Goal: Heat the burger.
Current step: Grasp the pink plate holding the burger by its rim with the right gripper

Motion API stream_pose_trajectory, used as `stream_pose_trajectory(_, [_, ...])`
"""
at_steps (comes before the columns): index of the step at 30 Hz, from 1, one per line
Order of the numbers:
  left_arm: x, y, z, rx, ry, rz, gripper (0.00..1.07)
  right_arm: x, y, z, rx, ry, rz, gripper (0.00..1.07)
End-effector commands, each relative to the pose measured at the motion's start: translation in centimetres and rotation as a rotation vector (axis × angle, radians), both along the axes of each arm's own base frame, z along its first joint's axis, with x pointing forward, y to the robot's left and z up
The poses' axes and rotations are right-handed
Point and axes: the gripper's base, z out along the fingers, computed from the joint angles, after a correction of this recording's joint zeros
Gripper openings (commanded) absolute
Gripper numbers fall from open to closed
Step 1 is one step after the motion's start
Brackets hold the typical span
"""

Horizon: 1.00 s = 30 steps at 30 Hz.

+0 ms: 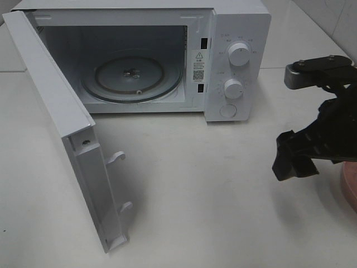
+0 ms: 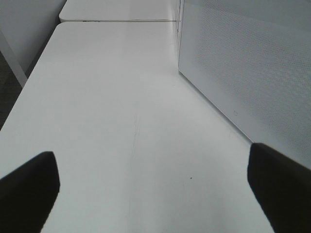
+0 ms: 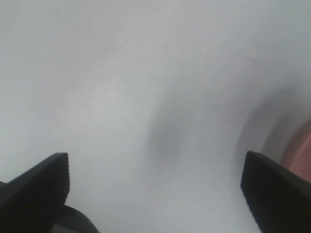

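Note:
The burger is out of view in all three views. The white microwave [image 1: 237,33] stands at the back with its door [image 1: 56,111] swung wide to the left. Its glass turntable [image 1: 133,78] is bare. My right gripper [image 1: 291,159] hovers over the table at the right, to the right of the microwave's front. In the right wrist view the right gripper [image 3: 155,194] is open, with only white table between its fingers. My left gripper [image 2: 153,194] is also open and empty over the table, with the door's dotted panel [image 2: 248,73] beside it. The left arm does not show in the exterior view.
A pink plate [image 1: 350,187] peeks in at the right edge, partly behind the right arm; its rim [image 3: 303,148] also shows in the right wrist view. Two knobs [image 1: 239,54] and a button sit on the microwave's front. The open door juts toward the table's front left.

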Motion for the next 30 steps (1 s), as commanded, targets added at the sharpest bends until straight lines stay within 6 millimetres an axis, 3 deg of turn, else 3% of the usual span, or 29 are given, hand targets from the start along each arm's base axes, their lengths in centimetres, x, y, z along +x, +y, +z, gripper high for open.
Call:
stream_pose_trajectory(1, [-0.3,0.0,-0.1,-0.003,-0.029,-0.003,1.0,0.0,-2.0,0.1,-0.077,0.034,-0.022,1.02])
stream_pose_trajectory(16, [-0.3,0.0,-0.1,-0.003,-0.029,-0.003,1.0,1.1,-7.0,0.0,-0.176,0.02,-0.16,0.97])
stream_pose_trajectory(19, [-0.3,0.0,-0.1,-0.003,-0.029,-0.003,1.0,1.1,-7.2,-0.1,-0.178,0.022,-0.167,0.97])
stream_pose_trajectory(30, [-0.3,0.0,-0.1,-0.003,-0.029,-0.003,1.0,2.8,-8.3,-3.4,-0.187,0.121,-0.229,0.93])
